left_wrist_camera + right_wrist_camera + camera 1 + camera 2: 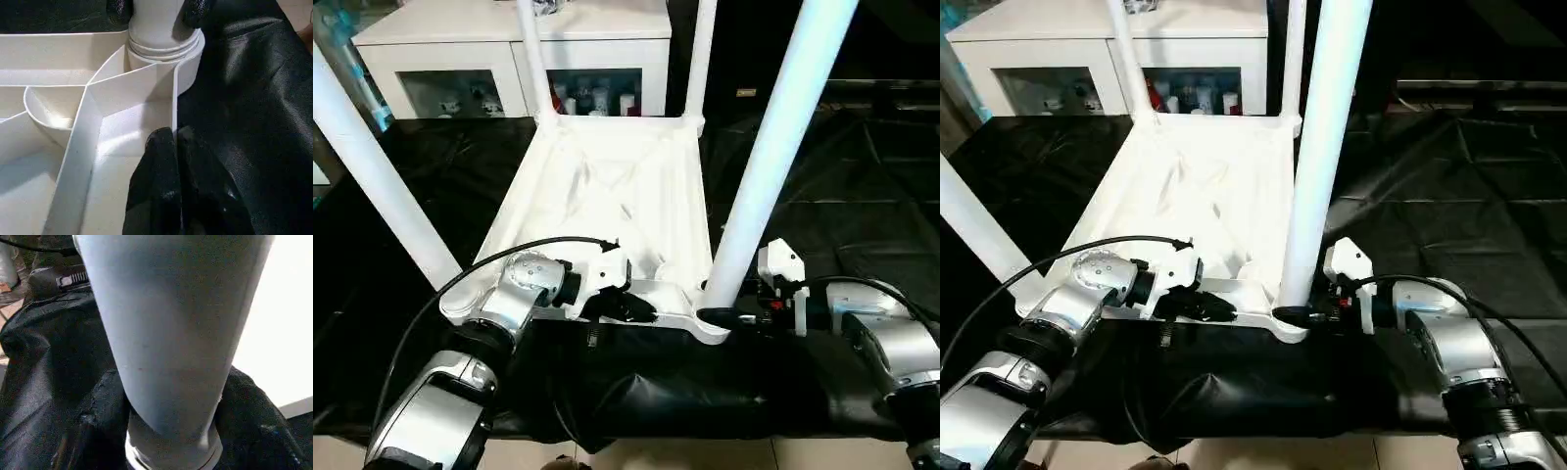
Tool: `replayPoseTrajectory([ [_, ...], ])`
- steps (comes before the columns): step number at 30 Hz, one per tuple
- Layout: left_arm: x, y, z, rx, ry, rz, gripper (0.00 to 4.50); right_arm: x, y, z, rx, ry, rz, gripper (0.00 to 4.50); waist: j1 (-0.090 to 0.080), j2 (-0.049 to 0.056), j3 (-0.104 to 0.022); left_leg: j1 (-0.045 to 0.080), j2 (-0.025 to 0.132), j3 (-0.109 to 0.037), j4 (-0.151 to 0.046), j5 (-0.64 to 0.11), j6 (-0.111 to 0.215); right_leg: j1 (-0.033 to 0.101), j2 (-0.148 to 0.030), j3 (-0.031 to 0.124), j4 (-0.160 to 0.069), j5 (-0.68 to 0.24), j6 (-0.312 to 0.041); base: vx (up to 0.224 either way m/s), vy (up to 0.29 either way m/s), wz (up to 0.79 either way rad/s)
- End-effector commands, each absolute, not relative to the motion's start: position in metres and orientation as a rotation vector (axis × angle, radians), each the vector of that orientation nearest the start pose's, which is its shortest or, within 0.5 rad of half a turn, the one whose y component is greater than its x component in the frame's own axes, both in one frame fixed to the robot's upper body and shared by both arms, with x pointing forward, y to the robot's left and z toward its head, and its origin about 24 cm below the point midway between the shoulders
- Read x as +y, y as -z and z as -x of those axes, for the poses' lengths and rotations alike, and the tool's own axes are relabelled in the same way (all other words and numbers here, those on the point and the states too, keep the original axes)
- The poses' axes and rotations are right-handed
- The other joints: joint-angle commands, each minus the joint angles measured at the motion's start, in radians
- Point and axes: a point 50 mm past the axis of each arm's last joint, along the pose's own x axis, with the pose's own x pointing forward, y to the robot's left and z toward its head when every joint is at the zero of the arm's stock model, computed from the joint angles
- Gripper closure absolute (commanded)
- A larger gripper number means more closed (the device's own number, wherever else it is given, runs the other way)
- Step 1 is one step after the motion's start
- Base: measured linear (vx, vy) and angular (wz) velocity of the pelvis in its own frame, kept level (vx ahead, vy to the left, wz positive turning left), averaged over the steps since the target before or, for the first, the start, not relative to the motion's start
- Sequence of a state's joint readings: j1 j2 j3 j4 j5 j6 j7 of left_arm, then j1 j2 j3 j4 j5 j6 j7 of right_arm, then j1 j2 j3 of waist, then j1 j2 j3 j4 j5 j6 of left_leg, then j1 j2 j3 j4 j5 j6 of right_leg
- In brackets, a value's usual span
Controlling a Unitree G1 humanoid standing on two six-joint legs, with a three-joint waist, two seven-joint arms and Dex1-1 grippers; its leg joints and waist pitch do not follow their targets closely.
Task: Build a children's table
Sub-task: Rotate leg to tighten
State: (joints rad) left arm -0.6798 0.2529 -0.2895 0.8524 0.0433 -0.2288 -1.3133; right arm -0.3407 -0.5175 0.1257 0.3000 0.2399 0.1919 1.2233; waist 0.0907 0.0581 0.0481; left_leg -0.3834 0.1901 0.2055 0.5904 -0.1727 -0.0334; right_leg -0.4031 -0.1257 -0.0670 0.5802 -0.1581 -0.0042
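The children's table (607,196) lies upside down on the black-covered work table (862,196), its ribbed underside facing up and all four white legs standing in the corner sockets: two far legs (700,59) near the white cabinet (509,49) behind, one near leg (372,176) on the robot's left and one near leg (773,147) on its right. The left gripper (626,308) sits at the near edge of the tabletop, its fingers (161,186) clenched together on the thin rim wall (the left wrist view shows one dark finger on each side of that wall), so it appears to be steadying the top. The right gripper (739,315) is at the foot of the near right leg, where the leg enters its corner socket (715,328); the right wrist view shows a black finger (98,421) on either side of the leg's base, set around it, though whether they are pressing on it or only bracketing it I cannot tell. By the look of things the assembly is mostly done, since every socket has its leg. What seems left is to seat or tighten this last leg fully (a ridged collar shows at its base) and then turn the table onto its feet.
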Motion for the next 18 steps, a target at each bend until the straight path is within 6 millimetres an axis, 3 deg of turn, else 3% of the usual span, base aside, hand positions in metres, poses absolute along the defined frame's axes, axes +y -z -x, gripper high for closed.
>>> replayPoseTrajectory([
  [1, 0.099, -0.039, -0.321, 0.329, 1.475, -0.44, 4.5, -0.177, -0.049, -0.277, 0.359, -1.224, 0.091, 2.48, 0.001, -0.016, -0.066, 0.021, 0.039, -0.018, -0.078, -0.309, 0.04, 0.041, -0.027, 0.025, -0.064, -0.293, -0.212, 0.0, 0.0, 0.0],
  [6, 0.085, -0.039, -0.33, 0.321, 1.346, -0.412, 4.5, -0.174, -0.034, -0.284, 0.354, -1.002, 0.037, 2.5, -0.008, -0.017, -0.058, 0.027, 0.035, -0.023, -0.085, -0.385, 0.005, 0.034, -0.029, 0.022, -0.082, -0.446, -0.164, 0.0, 0.0, 0.0],
  [7, 0.076, -0.04, -0.333, 0.31, 1.31, -0.395, 4.5, -0.171, -0.027, -0.288, 0.364, -0.905, -0.001, 2.5, -0.015, -0.016, -0.054, 0.03, 0.031, -0.024, -0.085, -0.413, -0.006, 0.029, -0.029, 0.02, -0.09, -0.503, -0.147, 0.0, 0.0, 0.0],
  [9, 0.072, -0.041, -0.334, 0.304, 1.293, -0.385, 4.5, -0.169, -0.023, -0.289, 0.37, -0.858, -0.019, 2.51, -0.027, -0.018, -0.05, 0.03, 0.026, -0.033, -0.088, -0.459, -0.021, 0.03, -0.03, 0.01, -0.103, -0.6, -0.101, 0.0, 0.0, 0.0],
  [10, 0.059, -0.043, -0.336, 0.283, 1.264, -0.374, 4.5, -0.161, -0.015, -0.292, 0.383, -0.757, -0.046, 2.51, -0.037, -0.02, -0.049, 0.032, 0.023, -0.037, -0.087, -0.478, -0.023, 0.028, -0.03, 0.005, -0.111, -0.645, -0.072, 0.0, 0.0, 0.0],
  [11, 0.054, -0.044, -0.336, 0.278, 1.257, -0.373, 4.5, -0.157, -0.012, -0.294, 0.384, -0.726, -0.046, 2.51, -0.047, -0.016, -0.045, 0.04, 0.019, -0.041, -0.084, -0.516, -0.028, 0.019, -0.028, -0.004, -0.122, -0.701, -0.05, 0.0, 0.0, 0.0],
  [12, 0.047, -0.045, -0.336, 0.272, 1.251, -0.371, 4.5, -0.151, -0.009, -0.296, 0.384, -0.672, -0.04, 2.51, -0.059, -0.003, -0.044, 0.04, 0.019, -0.048, -0.085, -0.547, -0.033, 0.023, -0.028, -0.014, -0.128, -0.723, -0.033, 0.0, 0.0, 0.0],
  [14, 0.04, -0.045, -0.336, 0.268, 1.255, -0.372, 4.5, -0.145, -0.006, -0.299, 0.379, -0.626, -0.032, 2.51, -0.078, -0.001, -0.039, 0.04, 0.021, -0.056, -0.092, -0.597, -0.037, 0.028, -0.022, -0.032, -0.14, -0.718, -0.019, 0.0, 0.0, 0.0],
  [15, 0.034, -0.046, -0.334, 0.262, 1.271, -0.359, 4.5, -0.137, -0.006, -0.299, 0.368, -0.641, -0.04, 2.51, -0.099, 0.021, -0.031, 0.049, 0.032, -0.072, -0.108, -0.729, -0.047, 0.046, -0.011, -0.072, -0.15, -0.669, -0.003, 0.0, 0.0, 0.0],
  [16, 0.034, -0.046, -0.334, 0.261, 1.272, -0.357, 4.5, -0.136, -0.007, -0.299, 0.367, -0.643, -0.041, 2.51, -0.1, 0.029, -0.029, 0.044, 0.043, -0.079, -0.125, -0.787, -0.052, 0.062, -0.006, -0.077, -0.132, -0.611, -0.012, 0.0, 0.0, 0.0],
  [17, 0.023, -0.047, -0.331, 0.248, 1.296, -0.327, 4.5, -0.121, -0.011, -0.301, 0.33, -0.678, -0.079, 1.96, -0.096, 0.041, -0.024, 0.019, 0.072, -0.082, -0.18, -0.908, -0.077, 0.099, 0.006, -0.064, -0.051, -0.438, -0.053, -0.059, 0.03, -0.04],
  [18, 0.023, -0.048, -0.331, 0.246, 1.297, -0.33, 4.5, -0.119, -0.012, -0.302, 0.326, -0.685, -0.097, 1.82, -0.052, 0.042, -0.025, -0.013, 0.095, -0.054, -0.24, -0.974, -0.094, 0.128, 0.019, -0.037, 0.071, -0.256, -0.086, -0.067, -0.018, 0.17],
])
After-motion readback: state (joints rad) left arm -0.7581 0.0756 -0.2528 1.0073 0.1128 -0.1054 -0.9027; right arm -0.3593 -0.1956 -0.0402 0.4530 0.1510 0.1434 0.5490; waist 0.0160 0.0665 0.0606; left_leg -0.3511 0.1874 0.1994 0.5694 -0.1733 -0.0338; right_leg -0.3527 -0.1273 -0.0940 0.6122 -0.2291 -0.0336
